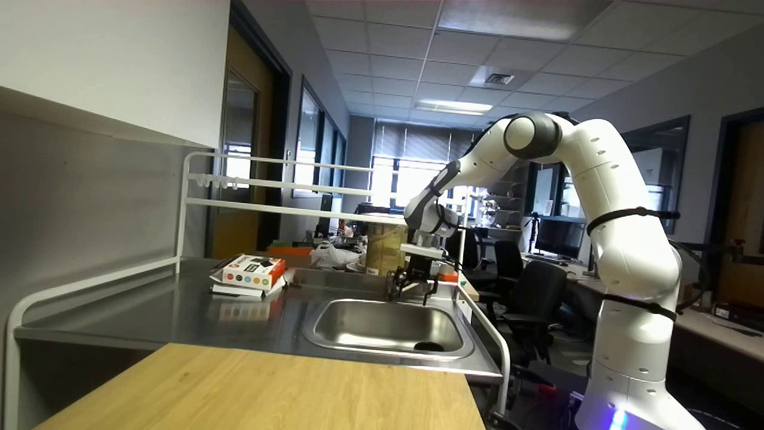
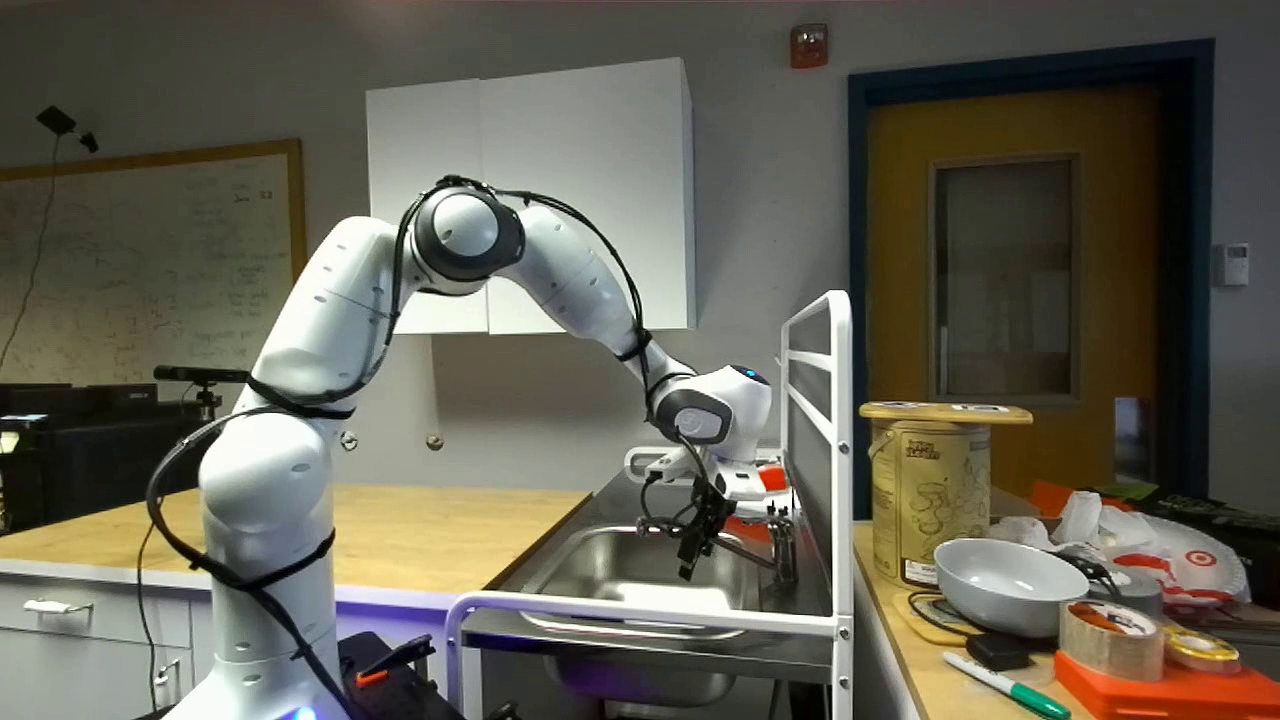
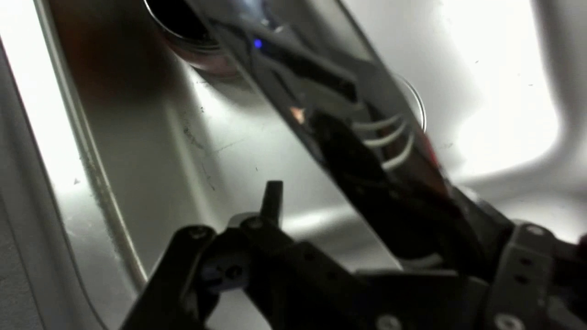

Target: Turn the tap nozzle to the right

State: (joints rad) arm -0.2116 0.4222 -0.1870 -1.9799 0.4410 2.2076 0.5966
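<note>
Two fingers [image 3: 274,199] of the gripper [image 3: 378,213] stand apart, tap nozzle [image 3: 339,123] slanting lengthwise between them over the sink basin [image 3: 250,151] in the wrist view, contact unclear, so the turn likely needs a push across that axis; tap's upright body [image 2: 786,555] shows in an exterior view, not from the wrist.

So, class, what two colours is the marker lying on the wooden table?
White and green; the marker shows best in an exterior view.
</note>
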